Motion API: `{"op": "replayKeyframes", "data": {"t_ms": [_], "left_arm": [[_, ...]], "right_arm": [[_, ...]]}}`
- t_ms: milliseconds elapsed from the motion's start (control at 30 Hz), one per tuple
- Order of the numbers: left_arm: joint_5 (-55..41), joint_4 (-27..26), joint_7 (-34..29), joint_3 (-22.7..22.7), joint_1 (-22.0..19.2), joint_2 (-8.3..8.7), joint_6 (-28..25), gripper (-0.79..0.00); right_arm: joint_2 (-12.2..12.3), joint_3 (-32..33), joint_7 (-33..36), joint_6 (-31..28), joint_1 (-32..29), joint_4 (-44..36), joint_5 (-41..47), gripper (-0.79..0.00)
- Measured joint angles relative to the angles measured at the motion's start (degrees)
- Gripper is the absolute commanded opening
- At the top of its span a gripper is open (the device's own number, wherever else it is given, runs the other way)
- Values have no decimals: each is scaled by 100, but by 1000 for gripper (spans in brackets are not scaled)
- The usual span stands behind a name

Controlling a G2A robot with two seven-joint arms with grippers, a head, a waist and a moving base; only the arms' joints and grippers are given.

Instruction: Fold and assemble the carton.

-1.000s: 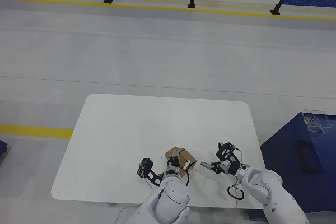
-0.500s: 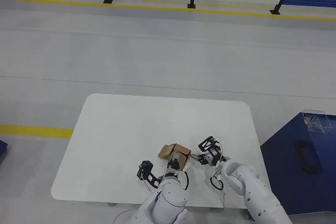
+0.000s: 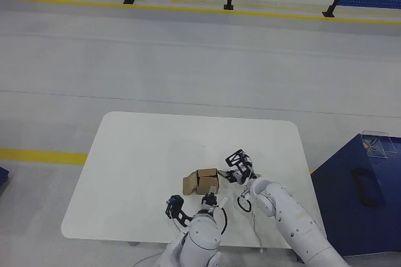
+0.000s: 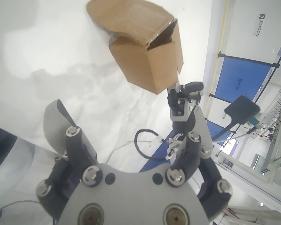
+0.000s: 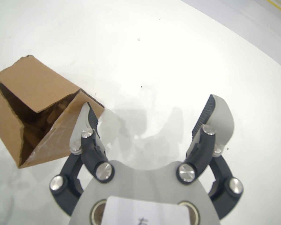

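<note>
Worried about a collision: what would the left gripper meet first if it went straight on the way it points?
Probably the carton, which sits just ahead of the open left gripper, slightly off-centre toward one finger. Depth is unclear.

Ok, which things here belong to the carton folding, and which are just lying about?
Part of the job:
- cardboard carton, one end open, on the white table
- left hand, open, near the carton
- right hand, open, one finger against the carton's edge

Just around:
- blue cabinet beside the table
- yellow floor line
</note>
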Motion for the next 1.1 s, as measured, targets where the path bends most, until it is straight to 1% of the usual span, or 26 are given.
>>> {"op": "replayKeyframes", "data": {"t_ms": [100,167,233,300,333,367,400,467,500,533,667,733,800,900,967,1100], "left_arm": [[3,8,26,1,-2,1,-26,0],[-17,-37,-9,-22,16,2,-71,0],[24,-269,-107,-122,120,24,-406,0],[67,-512,-181,-301,336,53,-1226,0],[75,-549,-200,-387,443,67,-1659,0],[186,-524,-208,-452,581,86,-2286,0],[340,-455,-240,-452,669,101,-2741,0],[730,-337,-298,-414,755,120,-3539,0],[774,-331,-302,-409,755,120,-3713,0],[729,-332,-301,-408,752,120,-3775,0],[617,-339,-298,-410,747,119,-3454,0],[661,-335,-240,-459,747,117,-3510,0],[599,-139,70,-607,725,78,-3762,0],[11,384,403,-745,556,-16,-4362,0],[-405,776,442,-794,448,-78,-4834,0],[-1171,1361,412,-863,302,-193,-5633,0]], "right_arm": [[60,261,8,-325,-27,-73,247,0],[119,488,-113,-546,-147,-280,405,0],[165,677,-181,-700,-285,-515,558,0],[198,819,-222,-746,-430,-765,635,0],[207,860,-240,-750,-492,-863,659,0],[217,909,-287,-753,-567,-991,685,0],[221,941,-365,-757,-610,-1075,705,0],[223,963,-446,-762,-632,-1123,720,0],[223,962,-429,-762,-629,-1117,720,0],[223,960,-415,-762,-627,-1112,720,0],[222,963,-403,-750,-627,-1099,706,0],[203,935,-419,-531,-619,-1098,531,0],[145,746,-536,-92,-612,-1165,336,0],[79,512,-557,29,-557,-1164,216,0],[33,353,-598,134,-501,-1132,52,0],[-62,77,-621,268,-384,-969,-128,0]]}}
